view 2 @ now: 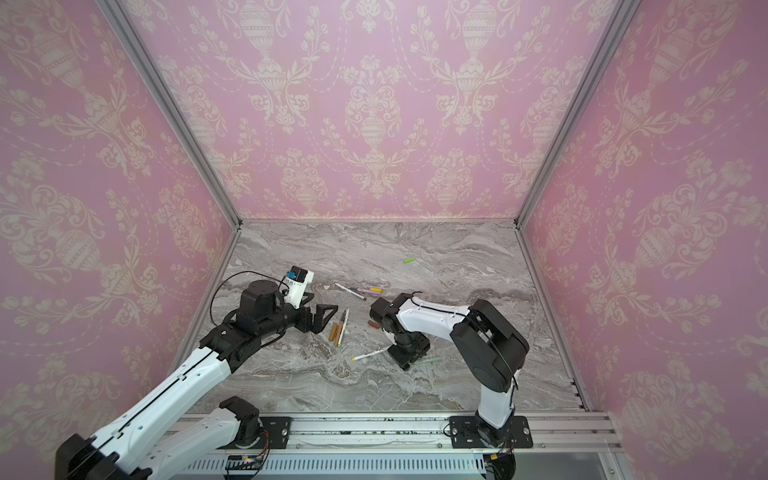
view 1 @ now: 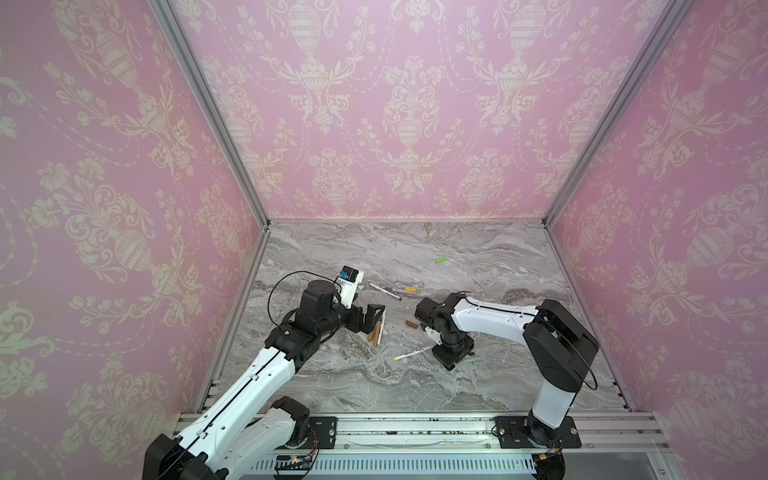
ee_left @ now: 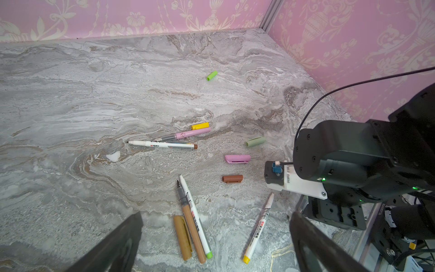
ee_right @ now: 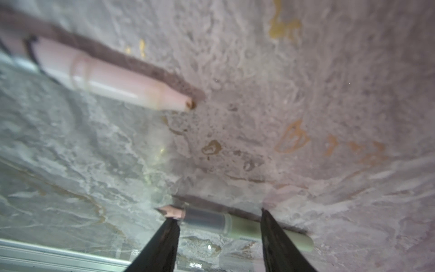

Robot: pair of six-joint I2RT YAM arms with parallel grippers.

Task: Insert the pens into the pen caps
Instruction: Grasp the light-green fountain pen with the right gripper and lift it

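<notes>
While its jaws stood partly spread and low on the table point(view 1: 415, 249), the right gripper point(ee_right: 219, 215) bracketed the sage green pen point(ee_right: 242, 227), right of centre in both top views.
That pen lay flat with its nib by one fingertip and its barrel passing behind the other, so it ran along the gap rather than across it. No pinch showed, and I judged a pickup was being set up, since a pen must be lifted before capping. Just beside it lay the yellow-ended pen point(view 1: 411, 353). Left of centre, the left gripper point(view 1: 372, 318) hovered spread wide above the tan pen point(ee_left: 191, 233) and tan cap point(ee_left: 182, 237), likely ready to take a partner piece. The sage cap point(ee_left: 255, 142) lay loose and apart, and no pen was capped.
</notes>
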